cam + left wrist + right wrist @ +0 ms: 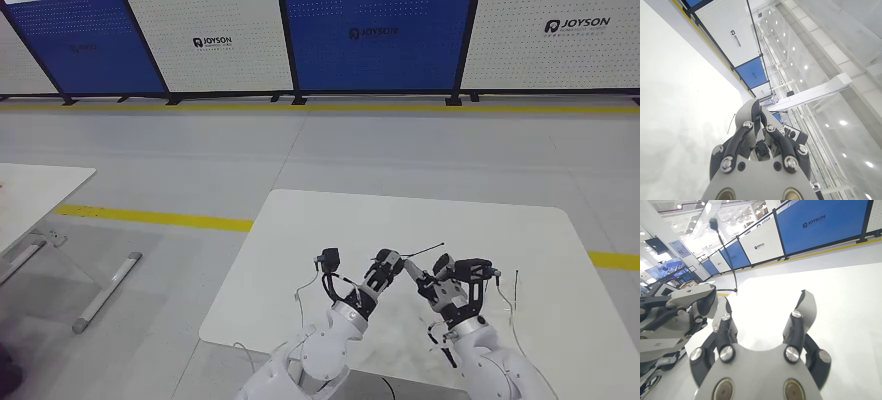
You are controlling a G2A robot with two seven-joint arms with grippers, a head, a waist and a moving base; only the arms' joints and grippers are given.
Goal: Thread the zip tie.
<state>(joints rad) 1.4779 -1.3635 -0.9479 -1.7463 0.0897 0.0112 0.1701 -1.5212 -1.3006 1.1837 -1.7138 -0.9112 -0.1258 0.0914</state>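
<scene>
While the left gripper (393, 263) pinches the zip tie (425, 249) clear of the tabletop (330, 230), the right gripper (453, 272) hangs just beside it.

Holding the strap in the air with its head pointed toward the other arm looks meant to give the right fingers (806, 306) room to take an end and feed it. They are spread wide with nothing between them. From the right wrist, the strap ends in a small head just past the left fingertips, and a second tie, its tip through that head, rises to a dark lump, its own head. The top view shows this as one thin line. From the left wrist, the pads (756, 113) press together on the strap. A spare tie (730, 124) lies flat on the tabletop, well apart from both grippers.
</scene>
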